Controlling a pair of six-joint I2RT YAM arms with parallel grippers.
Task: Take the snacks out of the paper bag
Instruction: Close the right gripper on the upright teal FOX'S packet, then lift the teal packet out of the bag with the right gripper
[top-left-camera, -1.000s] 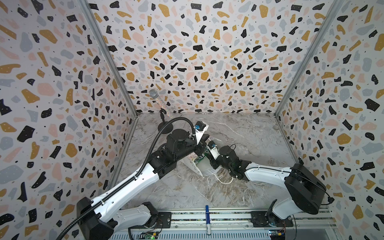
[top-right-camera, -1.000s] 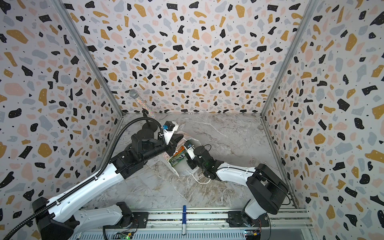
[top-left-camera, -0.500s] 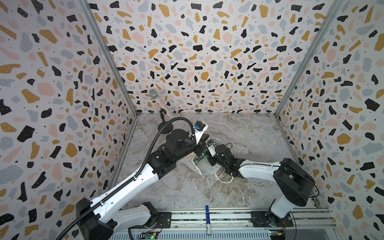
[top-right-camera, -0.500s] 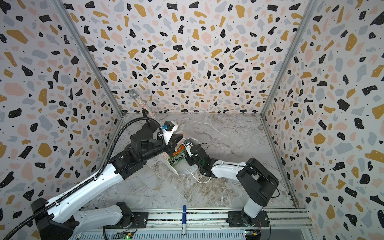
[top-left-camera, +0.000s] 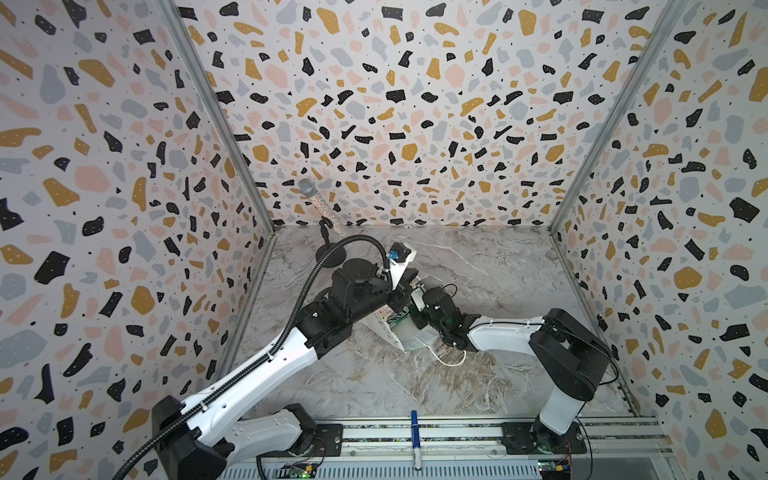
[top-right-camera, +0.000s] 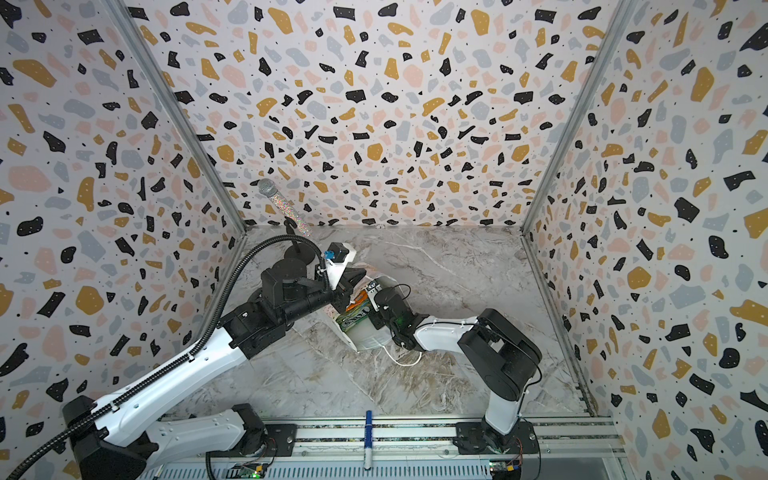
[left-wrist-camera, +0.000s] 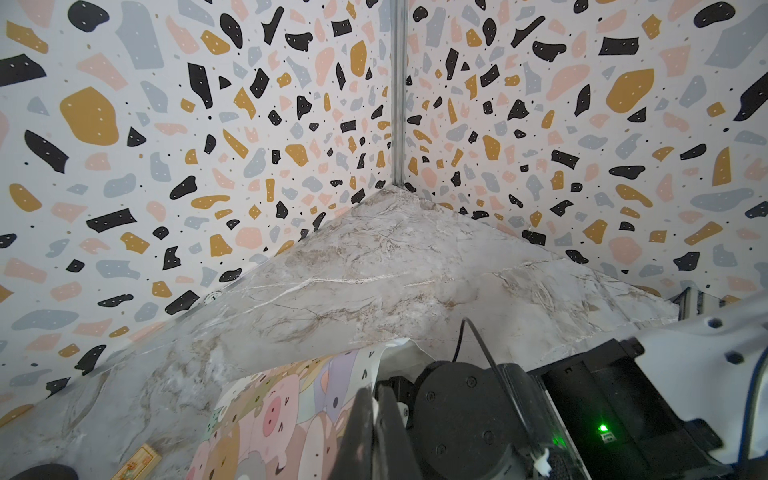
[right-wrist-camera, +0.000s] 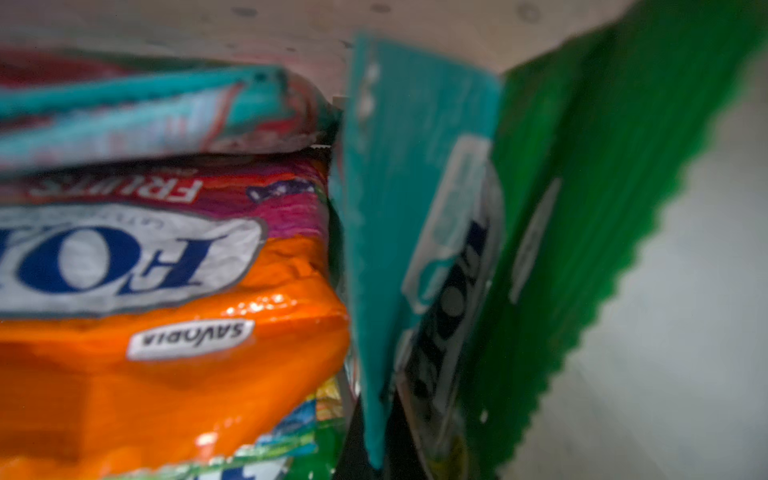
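The paper bag (top-left-camera: 411, 338) (top-right-camera: 368, 338) lies on its side mid-table, its mouth facing right. In the left wrist view its outer side shows pastel cartoon animals (left-wrist-camera: 286, 399). My left gripper (left-wrist-camera: 374, 401) (top-left-camera: 400, 297) is shut on the bag's upper rim. My right gripper (right-wrist-camera: 384, 453) (top-right-camera: 375, 309) reaches into the mouth among the snacks. Its dark fingers are shut on the edge of a teal packet (right-wrist-camera: 390, 216). An orange packet (right-wrist-camera: 166, 365) and a green one (right-wrist-camera: 590, 199) lie on either side. A green-yellow packet (top-right-camera: 353, 319) shows at the mouth.
A glitter microphone (top-left-camera: 322, 205) on a black stand stands at the back left. A blue marker (top-left-camera: 415, 432) lies on the front rail. The bag's white cord handle (top-left-camera: 446, 360) trails on the marble. A small tan block (left-wrist-camera: 137, 461) lies beside the bag.
My right gripper has pushed deeper into the bag's mouth and closed on a packet, its elbow swinging in toward the middle. The left arm has held still on the rim.
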